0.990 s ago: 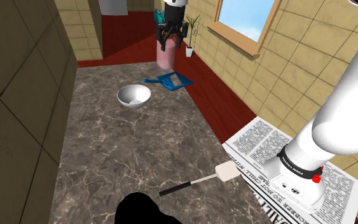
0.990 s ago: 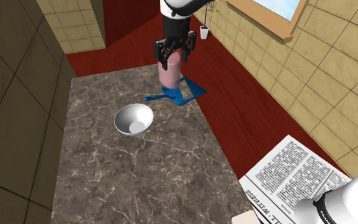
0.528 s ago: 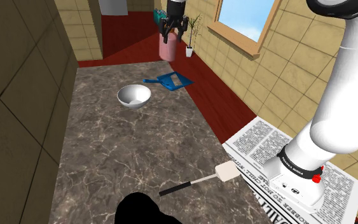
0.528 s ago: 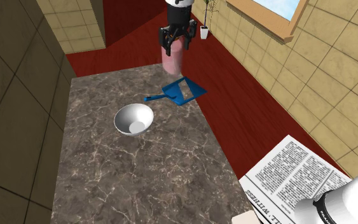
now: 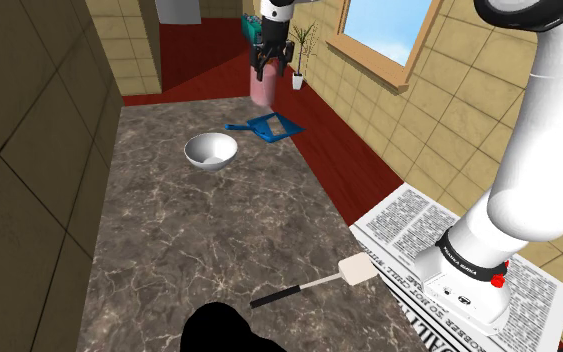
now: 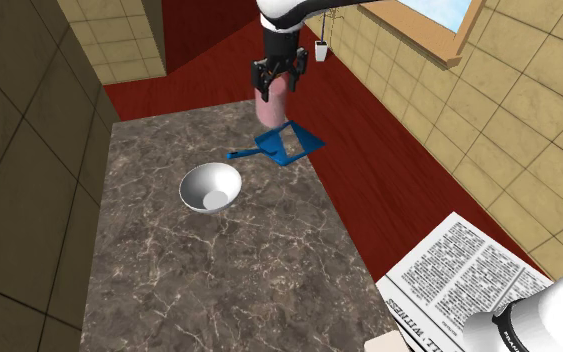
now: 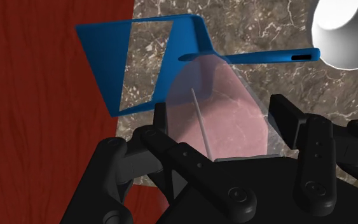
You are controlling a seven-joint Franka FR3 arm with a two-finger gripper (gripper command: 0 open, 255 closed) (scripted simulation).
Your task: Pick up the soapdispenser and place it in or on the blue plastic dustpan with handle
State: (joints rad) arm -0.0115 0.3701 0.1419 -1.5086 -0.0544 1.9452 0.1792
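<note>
A pink translucent soap dispenser [image 5: 262, 90] [image 6: 272, 105] [image 7: 212, 108] hangs in the air, clasped at its top by my black gripper [image 5: 268, 63] [image 6: 277, 77] [image 7: 225, 130], which is shut on it. Below it lies the blue dustpan [image 5: 274, 125] [image 6: 291, 143] [image 7: 142, 57] at the far edge of the marble counter, its handle [image 7: 269, 58] pointing toward the white bowl. In the wrist view the bottle's base hovers over the junction of the dustpan's pan and handle, apart from it.
A white bowl [image 5: 211, 150] [image 6: 210, 187] [image 7: 349, 32] sits near the dustpan on the marble counter [image 5: 199, 230]. A spatula [image 5: 314, 280] lies near the counter's near edge. Beyond the counter's right edge is red floor [image 6: 369, 150], and a newspaper [image 5: 419, 225] covers the stand.
The gripper with the soap dispenser rose from near the dustpan, then came down slightly. Bowl and dustpan have not moved.
</note>
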